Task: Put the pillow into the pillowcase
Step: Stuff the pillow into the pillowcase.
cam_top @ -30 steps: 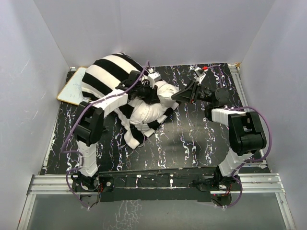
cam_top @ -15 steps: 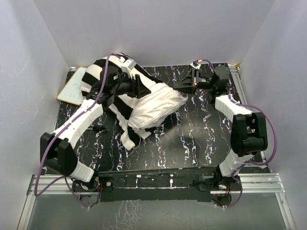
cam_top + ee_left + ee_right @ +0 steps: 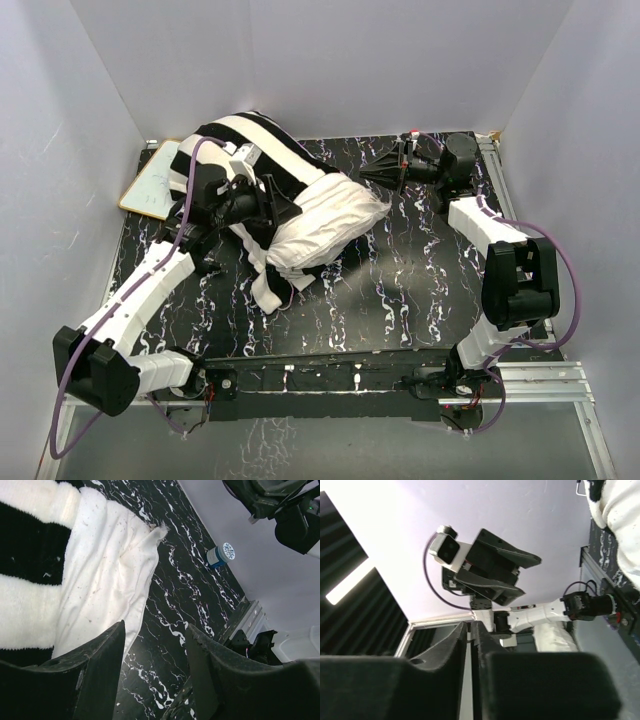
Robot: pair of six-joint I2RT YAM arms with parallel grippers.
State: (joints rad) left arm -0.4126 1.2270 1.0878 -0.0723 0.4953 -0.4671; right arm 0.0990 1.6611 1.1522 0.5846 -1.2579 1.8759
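Note:
The white pillow [image 3: 335, 218] lies mid-table, its right end bare and its left part under the black-and-white striped pillowcase [image 3: 235, 145]. A loose flap of the pillowcase trails toward me. In the left wrist view the pillow [image 3: 110, 565] and the pillowcase [image 3: 30, 580] fill the left side. My left gripper [image 3: 285, 207] [image 3: 156, 625] hovers over the pillow's near-left edge, open, with only table between its fingers. My right gripper [image 3: 364, 178] [image 3: 471, 624] hangs just beyond the pillow's far right corner, clear of it. Its fingers are almost together, with nothing between them.
A small whiteboard [image 3: 152, 185] lies at the far left, partly under the pillowcase. A small blue-and-white tub [image 3: 221, 555] stands near the right wall. White walls close in the black marbled table [image 3: 400, 290] on three sides. A metal rail [image 3: 500, 180] runs along its right edge.
My left gripper let go of the bunched fabric, opened and drew back to the left. My right gripper pulled away upward. The pillow has settled flatter, its right end uncovered.

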